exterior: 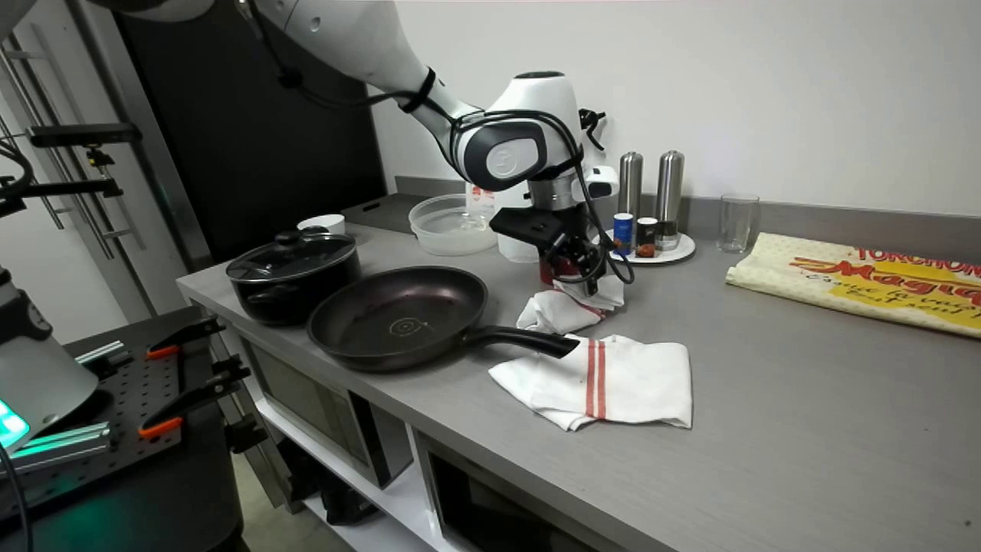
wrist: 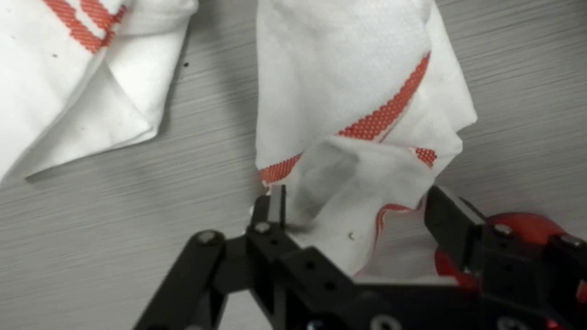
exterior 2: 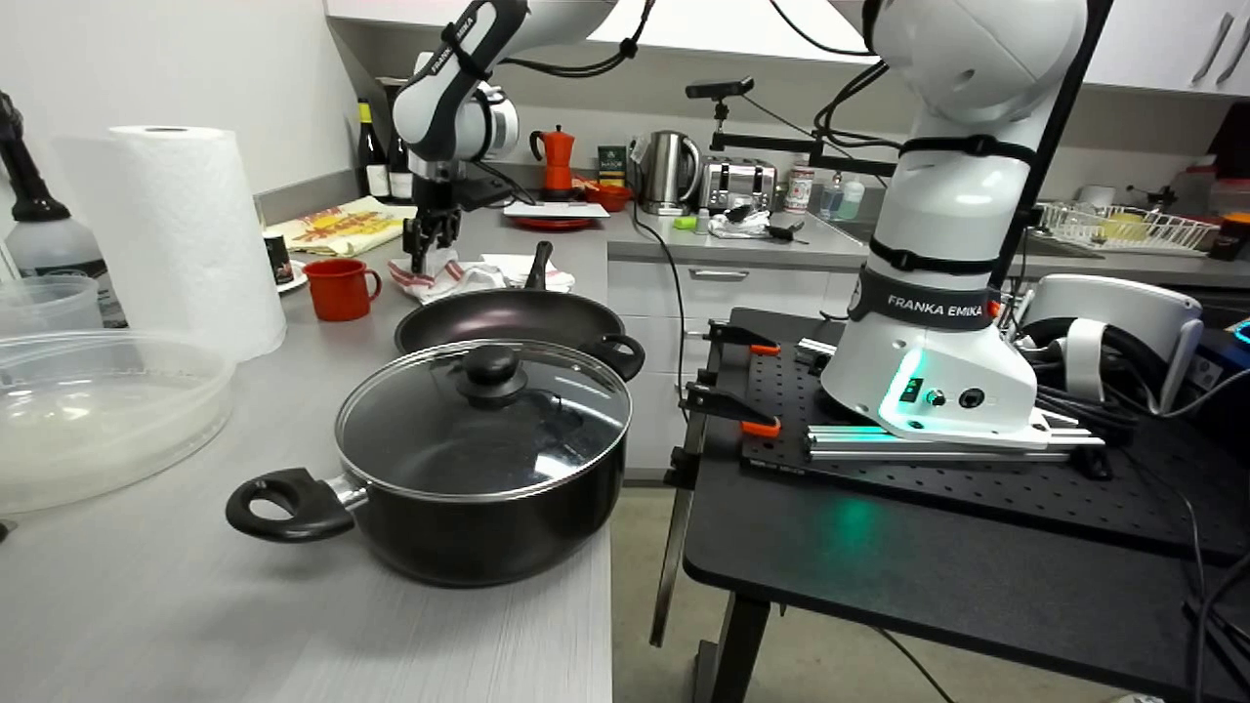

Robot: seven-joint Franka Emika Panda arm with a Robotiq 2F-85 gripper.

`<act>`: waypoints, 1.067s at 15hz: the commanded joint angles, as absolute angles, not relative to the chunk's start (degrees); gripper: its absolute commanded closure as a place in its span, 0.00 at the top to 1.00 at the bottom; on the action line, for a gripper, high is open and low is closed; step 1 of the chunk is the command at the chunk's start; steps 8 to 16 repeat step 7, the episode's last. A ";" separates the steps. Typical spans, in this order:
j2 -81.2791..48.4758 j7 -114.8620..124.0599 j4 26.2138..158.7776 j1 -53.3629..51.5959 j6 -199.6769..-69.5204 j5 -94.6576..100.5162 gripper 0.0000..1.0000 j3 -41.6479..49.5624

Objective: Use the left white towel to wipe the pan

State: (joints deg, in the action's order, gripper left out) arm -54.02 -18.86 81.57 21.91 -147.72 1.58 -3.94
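Observation:
The left white towel (exterior: pixel 550 313) lies crumpled on the counter beyond the pan's handle, with red bands showing in the wrist view (wrist: pixel 339 68). Over its far end, my gripper (exterior: pixel 588 287) points straight down. The gripper's fingers stand wide apart in the wrist view, cloth loosely between them and not clamped. Whether the cloth touches either finger, I cannot tell. The pan (exterior: pixel 395 318), black, round and shallow, sits flat with its long handle toward the towels. In an exterior view the lidded pot partly hides the pan (exterior 2: pixel 513 317).
A red-striped folded towel (exterior: pixel 644 376) lies partly under the pan handle. A red mug (wrist: pixel 527 229) stands close by one finger. The lidded pot (exterior 2: pixel 488 527) is beside the pan. Behind are a plastic bowl (exterior: pixel 452 234), paper roll (exterior 2: pixel 195 234) and a plate with shakers (exterior: pixel 678 251).

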 commanded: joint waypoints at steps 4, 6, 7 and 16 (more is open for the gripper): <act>-51.54 -20.51 82.53 22.15 -147.50 -1.03 1.00 -4.40; -53.41 -19.79 80.68 21.36 -147.61 -0.43 1.00 -3.26; -53.18 -19.80 80.73 21.36 -147.61 -0.47 1.00 -3.26; -53.18 -19.80 80.73 21.36 -147.61 -0.47 1.00 -3.26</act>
